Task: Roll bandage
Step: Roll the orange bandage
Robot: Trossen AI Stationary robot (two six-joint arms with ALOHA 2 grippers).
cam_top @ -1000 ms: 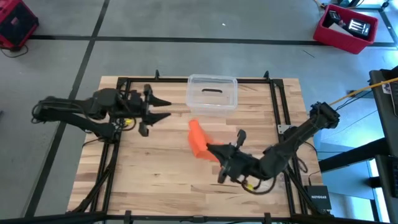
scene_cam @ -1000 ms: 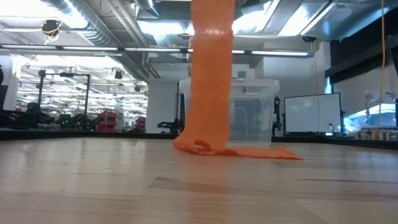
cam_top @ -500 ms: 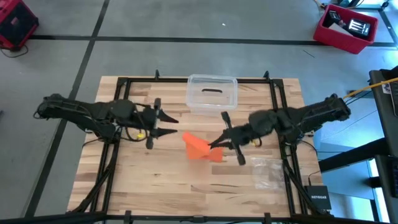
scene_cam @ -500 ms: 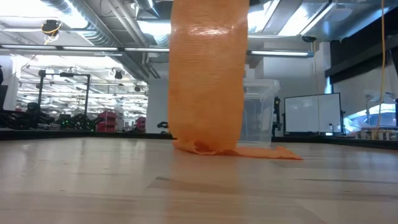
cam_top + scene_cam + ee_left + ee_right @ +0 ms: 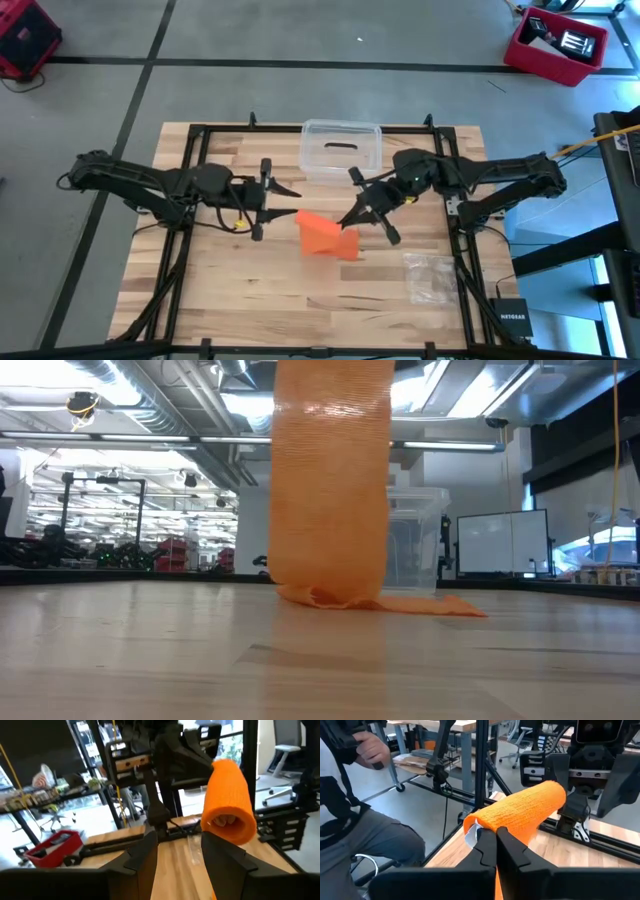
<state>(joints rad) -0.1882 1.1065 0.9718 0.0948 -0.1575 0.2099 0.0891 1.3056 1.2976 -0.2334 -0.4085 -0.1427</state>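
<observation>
High view first: our right gripper (image 5: 349, 215) has its fingers pressed together on one end of the bandage (image 5: 322, 234), holding the orange strip up over the middle of the table (image 5: 230, 290) while its tail trails on the wood. Our left gripper (image 5: 288, 200) waits just beside the other end, fingers spread and empty. In the left wrist view the lifted part curls into a loose tube, its open mouth facing us, long axis running from arm to arm. We judge the left gripper better placed to catch that free end.
</observation>
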